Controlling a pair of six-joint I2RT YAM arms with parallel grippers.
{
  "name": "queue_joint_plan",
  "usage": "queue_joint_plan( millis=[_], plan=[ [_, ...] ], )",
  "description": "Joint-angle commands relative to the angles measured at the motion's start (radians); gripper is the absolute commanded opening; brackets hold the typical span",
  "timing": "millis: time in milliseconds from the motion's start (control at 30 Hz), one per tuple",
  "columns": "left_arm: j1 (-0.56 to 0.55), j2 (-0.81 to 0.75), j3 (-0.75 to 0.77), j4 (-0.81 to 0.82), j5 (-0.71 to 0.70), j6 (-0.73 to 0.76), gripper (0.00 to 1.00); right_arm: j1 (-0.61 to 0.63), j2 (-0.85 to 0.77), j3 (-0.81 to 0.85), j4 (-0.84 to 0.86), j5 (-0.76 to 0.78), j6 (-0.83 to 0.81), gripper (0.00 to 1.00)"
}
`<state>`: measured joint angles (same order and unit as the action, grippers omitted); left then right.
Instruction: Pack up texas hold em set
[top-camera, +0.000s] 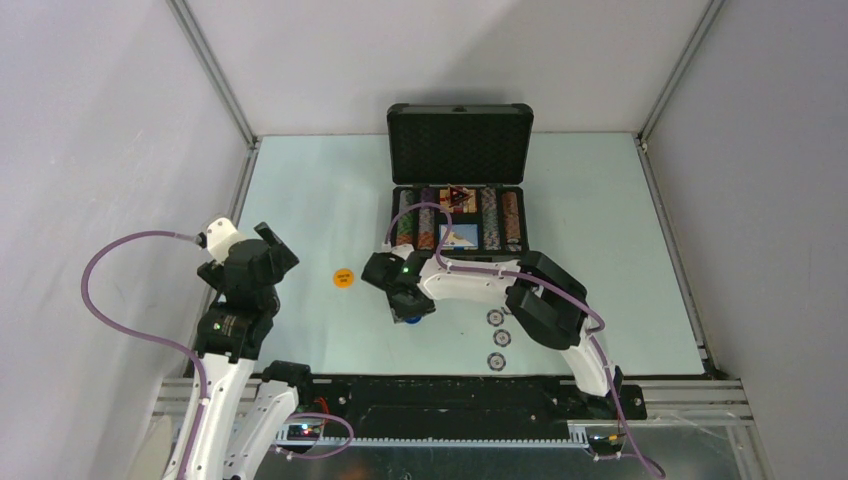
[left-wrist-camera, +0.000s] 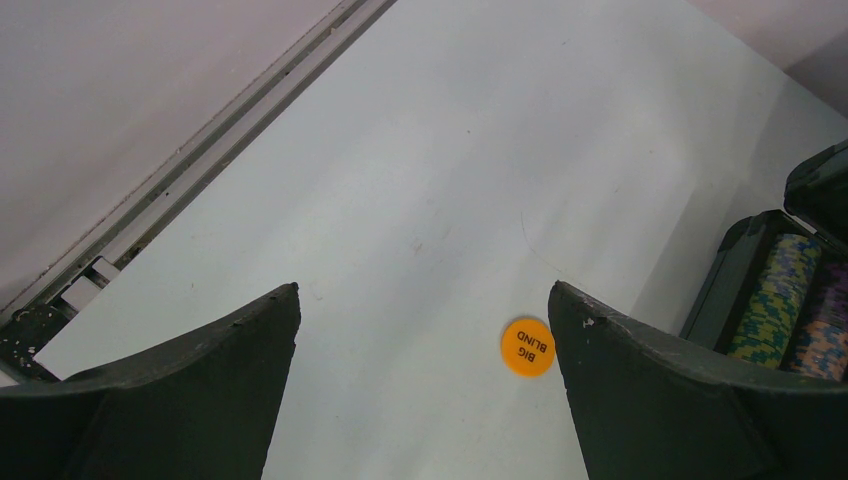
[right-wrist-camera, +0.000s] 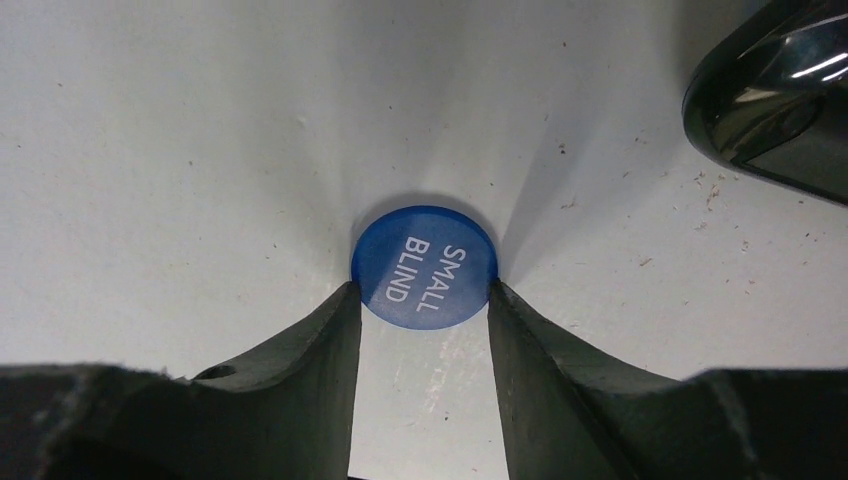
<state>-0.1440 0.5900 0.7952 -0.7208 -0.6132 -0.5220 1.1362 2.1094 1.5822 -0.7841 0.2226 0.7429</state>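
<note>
The dark briefcase stands open at the back of the table, with rows of striped chips in its tray. A blue round button marked SMALL BLIND lies flat on the table in front of the case. My right gripper is down at it, one fingertip against each side of its rim. In the top view that gripper covers most of the button. An orange BIG BLIND button lies to the left. My left gripper hangs wide open above the table with nothing between its fingers, the orange button just inside its right finger.
Three loose striped chips lie in a column near the front edge, right of my right gripper. A glossy black rounded part shows at the upper right of the right wrist view. The enclosure's metal rail runs along the table's left side.
</note>
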Motion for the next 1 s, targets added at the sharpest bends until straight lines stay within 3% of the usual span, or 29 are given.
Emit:
queue_joint_plan(
  millis=[0,300,467,700,967],
  plan=[
    [-0.002,0.005,0.035,0.016,0.006,0.018,0.98,-0.001,-0.023,-0.013,0.042,0.082,-0.019,0.48],
    [-0.002,0.004,0.035,0.017,0.007,0.017,0.98,-0.075,-0.187,-0.026,0.015,0.119,-0.070,0.49],
    [-0.002,0.002,0.036,0.017,0.007,0.017,0.98,-0.115,-0.229,-0.066,0.066,0.067,-0.086,0.53],
    [-0.002,0.003,0.036,0.017,0.007,0.019,0.98,-0.106,-0.162,-0.001,0.113,0.033,-0.095,0.73],
    [-0.003,0.001,0.036,0.016,0.006,0.020,0.98,-0.046,0.040,0.256,0.170,-0.016,-0.154,0.78]
  ],
)
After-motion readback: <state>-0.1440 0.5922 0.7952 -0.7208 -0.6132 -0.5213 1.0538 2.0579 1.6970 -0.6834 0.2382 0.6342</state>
